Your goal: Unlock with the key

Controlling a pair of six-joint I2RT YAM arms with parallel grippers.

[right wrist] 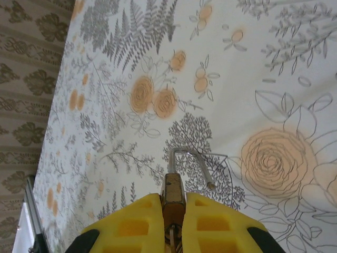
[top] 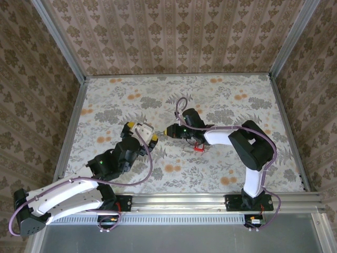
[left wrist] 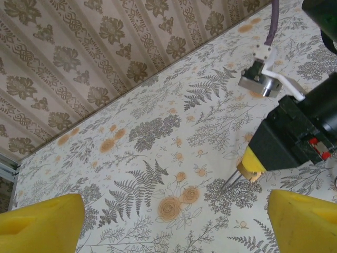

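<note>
Holding brass padlock (right wrist: 172, 191) clamped between right gripper (top: 169, 131) fingers, shackle (right wrist: 190, 158) standing open; left gripper (top: 142, 132) just beside padlock, fingers spread apart; key (top: 197, 148) lying near padlock, untouched.

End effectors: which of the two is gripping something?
The right end effector, clamped on the brass padlock; the left end effector has yellow fingers apart, nothing between.

Table (top: 221, 100) — far half and both side margins open, closed in by papered walls (top: 174, 37) on three sides. Centre obstructed: left gripper (top: 142, 132), jaws spread, faces right gripper (top: 168, 131) clamped on a padlock (right wrist: 172, 192), a narrow gap between them. Key (top: 196, 148) lies just beside the right forearm (top: 218, 137) — its near side unobstructed.
</note>
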